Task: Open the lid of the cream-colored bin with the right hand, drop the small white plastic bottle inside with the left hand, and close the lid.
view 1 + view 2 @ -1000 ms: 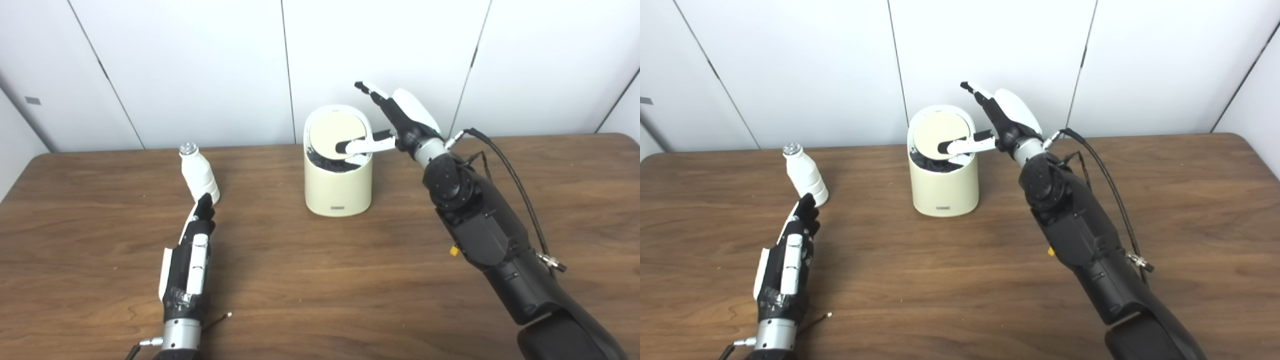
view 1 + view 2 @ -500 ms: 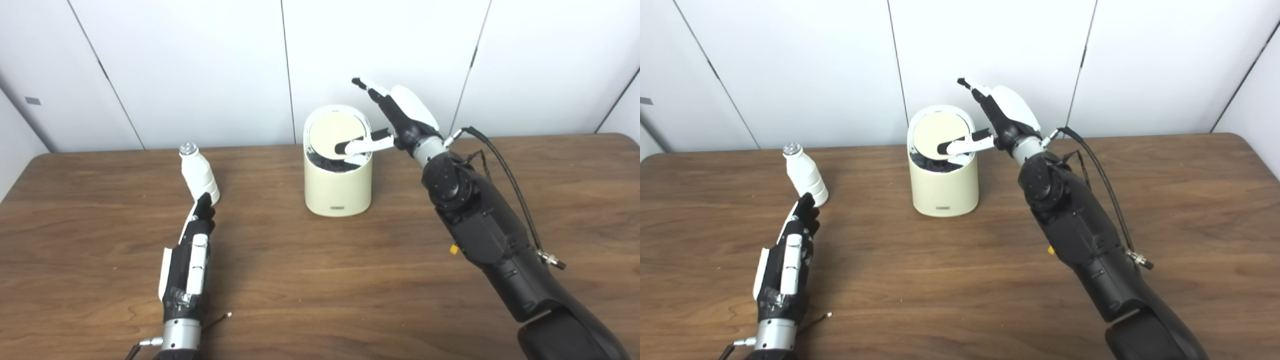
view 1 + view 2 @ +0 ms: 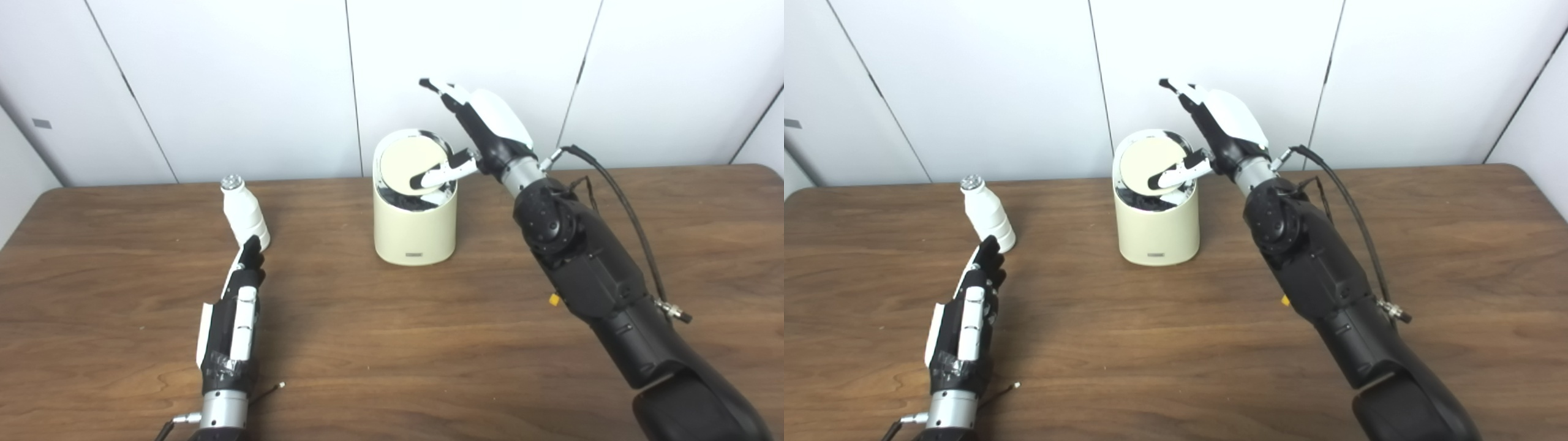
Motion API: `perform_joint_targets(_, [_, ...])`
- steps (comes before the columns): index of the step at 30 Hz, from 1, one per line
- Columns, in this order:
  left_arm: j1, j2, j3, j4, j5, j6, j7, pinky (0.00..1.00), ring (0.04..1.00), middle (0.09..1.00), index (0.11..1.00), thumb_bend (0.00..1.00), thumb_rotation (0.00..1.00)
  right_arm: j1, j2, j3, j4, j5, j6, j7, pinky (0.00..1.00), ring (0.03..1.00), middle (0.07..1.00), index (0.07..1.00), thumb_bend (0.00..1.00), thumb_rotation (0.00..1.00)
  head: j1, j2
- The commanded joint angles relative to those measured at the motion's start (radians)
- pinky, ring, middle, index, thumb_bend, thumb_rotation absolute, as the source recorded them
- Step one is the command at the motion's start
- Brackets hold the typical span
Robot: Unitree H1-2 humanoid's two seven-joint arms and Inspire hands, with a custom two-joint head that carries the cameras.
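The cream-colored bin (image 3: 415,226) stands at the table's far middle. Its round lid (image 3: 409,164) is shut, with a shiny, dark-reflecting rim around its front edge. My right hand (image 3: 481,131) is open above the bin's right rim, thumb laid across the lid, fingers stretched up toward the wall. The small white plastic bottle (image 3: 244,213) with a silvery cap stands upright at the left. My left hand (image 3: 236,321) is held open above the table, its fingertips just short of the bottle's base.
The brown wooden table (image 3: 392,343) runs wide in front of both arms. A white panelled wall (image 3: 245,79) rises right behind the bin. A black cable (image 3: 618,202) loops off the right forearm.
My right hand has risen and shifted slightly left, its thumb angling down onto the lid, which has stayed shut. The left hand and the bottle have not moved.
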Motion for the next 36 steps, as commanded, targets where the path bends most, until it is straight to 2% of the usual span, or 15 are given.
perform_joint_targets(1, [0.038, -0.012, -0.012, 0.041, 0.005, -0.003, -0.001, 1.0, 0.99, 0.982, 0.962, 0.51, 0.84, -0.015, 0.014, -0.048, -0.009, 0.043, 0.011, -0.018, 0.84, 0.894, 0.892, 0.892, 0.83, 0.18, -0.003, 0.001])
perform_joint_targets(4, [0.038, -0.01, -0.012, 0.042, 0.007, -0.008, -0.003, 1.0, 0.988, 0.982, 0.96, 0.51, 0.83, -0.014, 0.047, -0.109, -0.028, 0.115, 0.013, -0.017, 0.79, 0.874, 0.882, 0.886, 0.78, 0.21, -0.002, 0.002])
perform_joint_targets(8, [0.038, -0.007, -0.012, 0.043, 0.013, -0.008, 0.0, 1.0, 0.986, 0.98, 0.958, 0.51, 0.83, -0.015, 0.085, -0.175, -0.068, 0.201, 0.026, -0.017, 0.8, 0.869, 0.865, 0.87, 0.75, 0.32, -0.002, 0.003])
perform_joint_targets(12, [0.038, -0.002, -0.013, 0.042, 0.019, -0.003, -0.001, 1.0, 0.983, 0.978, 0.959, 0.53, 0.82, -0.018, 0.108, -0.213, -0.118, 0.246, 0.058, -0.02, 0.8, 0.858, 0.855, 0.85, 0.72, 0.39, -0.005, 0.002])
perform_joint_targets(18, [0.038, -0.002, -0.012, 0.042, 0.014, -0.002, -0.002, 1.0, 0.981, 0.976, 0.959, 0.53, 0.81, -0.006, 0.108, -0.237, -0.165, 0.281, 0.083, -0.013, 0.81, 0.854, 0.849, 0.838, 0.68, 0.39, -0.006, 0.001])
perform_joint_targets(23, [0.036, -0.001, -0.009, 0.046, 0.01, -0.009, -0.001, 0.99, 0.976, 0.97, 0.955, 0.52, 0.81, 0.058, 0.094, -0.266, -0.231, 0.342, 0.113, 0.015, 0.85, 0.888, 0.874, 0.852, 0.58, 0.37, -0.008, 0.0])
perform_joint_targets(29, [0.035, 0.005, -0.006, 0.044, 0.005, -0.002, -0.004, 1.0, 0.978, 0.972, 0.957, 0.52, 0.82, 0.156, 0.081, -0.303, -0.317, 0.412, 0.147, 0.032, 0.88, 0.919, 0.915, 0.869, 0.52, 0.48, -0.013, 0.001])
perform_joint_targets(34, [0.031, 0.012, -0.002, 0.049, -0.004, -0.003, -0.007, 1.0, 0.977, 0.97, 0.955, 0.53, 0.82, 0.239, 0.084, -0.329, -0.379, 0.459, 0.136, 0.034, 0.93, 0.934, 0.915, 0.885, 0.52, 0.46, -0.019, 0.002])
perform_joint_targets(36, [0.028, 0.016, -0.001, 0.054, -0.005, -0.006, -0.009, 1.0, 0.978, 0.969, 0.954, 0.53, 0.82, 0.27, 0.084, -0.335, -0.398, 0.475, 0.124, 0.035, 0.93, 0.927, 0.916, 0.902, 0.53, 0.5, -0.021, 0.003])
